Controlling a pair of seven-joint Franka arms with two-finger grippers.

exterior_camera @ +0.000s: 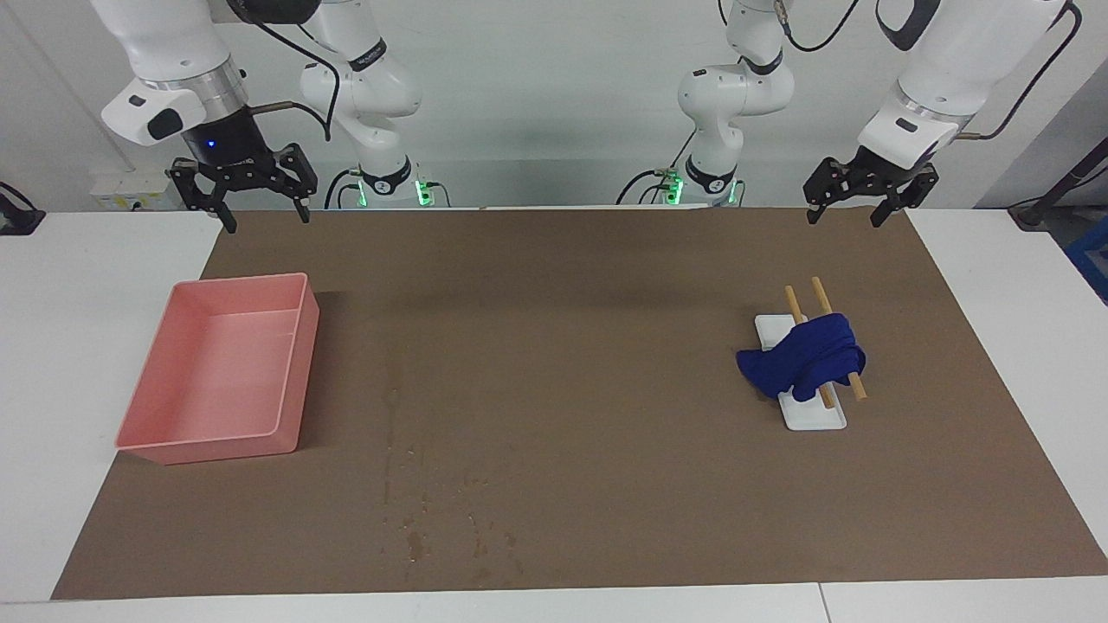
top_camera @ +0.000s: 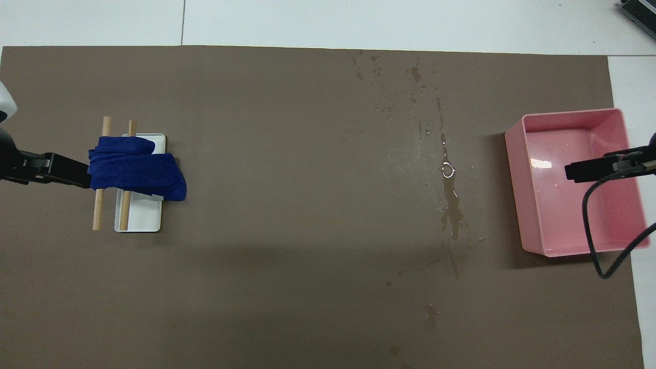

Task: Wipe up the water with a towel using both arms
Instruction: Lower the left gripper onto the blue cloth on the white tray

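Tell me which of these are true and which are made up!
1. The blue towel lies draped over two wooden sticks. True.
2. The pink tray has the towel in it. False: nothing can be seen inside it.
3. The water is nearer the tray than the towel. True.
4. The left gripper holds the towel. False: it hangs open above the mat.
5. The right gripper is shut. False: it is open.

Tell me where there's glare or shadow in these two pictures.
Overhead view: a bright glint on the pink tray's floor, small shiny highlights in the water, and a broad soft shadow on the mat. Facing view: a dim shadow band on the mat nearer the robots; the water looks dull.
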